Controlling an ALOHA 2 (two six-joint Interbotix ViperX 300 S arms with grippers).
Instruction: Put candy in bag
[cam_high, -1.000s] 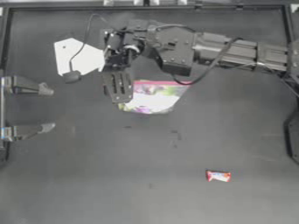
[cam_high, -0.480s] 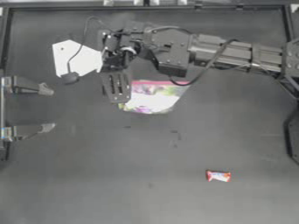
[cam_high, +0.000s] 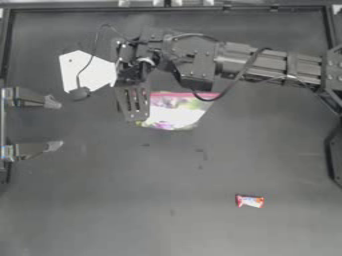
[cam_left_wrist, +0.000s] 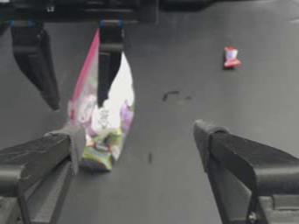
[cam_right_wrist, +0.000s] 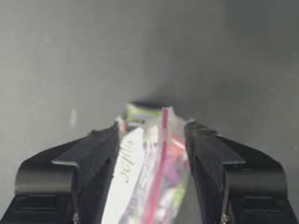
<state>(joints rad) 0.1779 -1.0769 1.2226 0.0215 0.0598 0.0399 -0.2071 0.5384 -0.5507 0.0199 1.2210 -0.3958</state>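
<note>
The bag (cam_high: 175, 110), clear with a pink strip along its top and colourful contents, sits behind the table's middle. My right gripper (cam_high: 133, 106) reaches across from the right and is at the bag's left edge. In the right wrist view the bag (cam_right_wrist: 153, 175) fills the gap between the jaws of the right gripper (cam_right_wrist: 153, 127), which is part open around it. The left wrist view shows the bag (cam_left_wrist: 102, 118) standing on edge. The candy (cam_high: 250, 201), red-ended with a whitish middle, lies alone toward the front right and shows far off as the candy (cam_left_wrist: 231, 57). My left gripper (cam_high: 52, 125) is parked open at the left edge.
The white plate of the right gripper's camera mount shows at the back left, with a thin cable running over it. The right arm (cam_high: 267, 62) spans the back of the table. A few small scuffs (cam_high: 200, 152) mark the dark surface between bag and candy.
The right arm has shifted only slightly. The bag, the candy and the left arm stay where they were.
</note>
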